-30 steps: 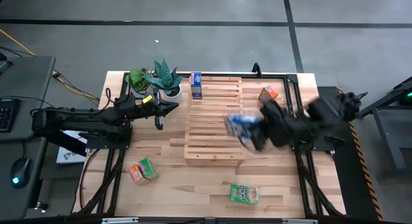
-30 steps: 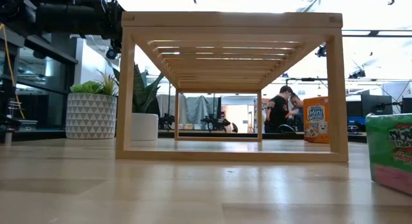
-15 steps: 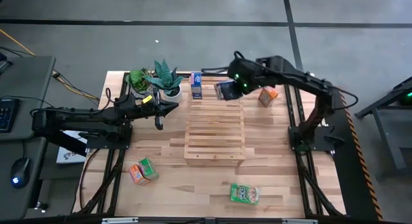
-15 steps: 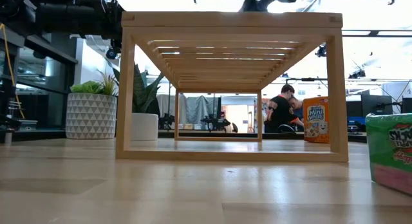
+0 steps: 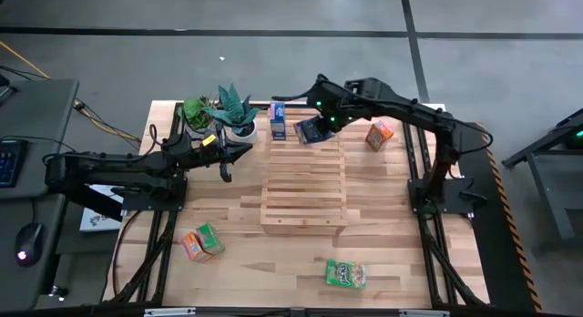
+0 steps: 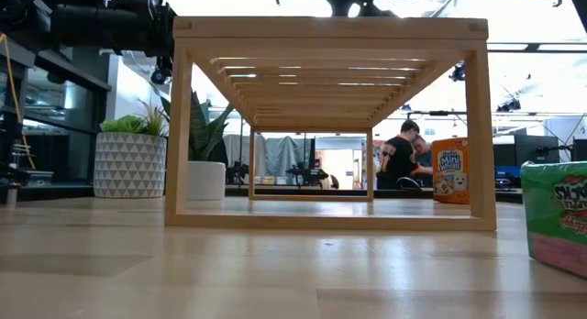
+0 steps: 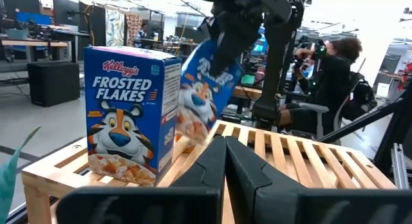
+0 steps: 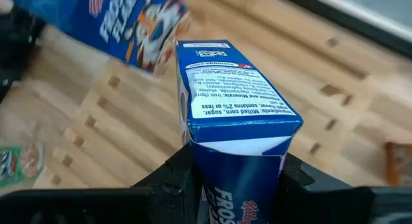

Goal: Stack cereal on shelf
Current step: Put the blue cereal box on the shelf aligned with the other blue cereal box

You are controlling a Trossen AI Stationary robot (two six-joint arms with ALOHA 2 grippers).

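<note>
Blue box (image 5: 311,129): carried from shelf (image 5: 303,189) front to rear, beside standing box (image 5: 278,120).
Right hand (image 5: 321,126): clamped on it.
Left hand (image 5: 225,158): closed, idle.

"Kellogg's Frosted Flakes" on blue box (image 7: 131,114)

A light-wood worktop (image 5: 273,253) stood on a grey floor (image 5: 182,62) crossed by dark lines, seen from overhead. A grey side desk (image 5: 27,126) at the left edge carried a keyboard (image 5: 9,162) and a computer mouse (image 5: 29,240), with a yellow cable (image 5: 23,60) trailing across the floor nearby. Two potted plants sat at the worktop's far corner, one in a white patterned pot (image 6: 130,163). Beyond, a bright, open workshop held desks, monitors (image 7: 71,11) and dark equipment, where a person in dark clothing (image 6: 396,159) sat on an office chair (image 7: 302,111) under strong overhead light.
</note>
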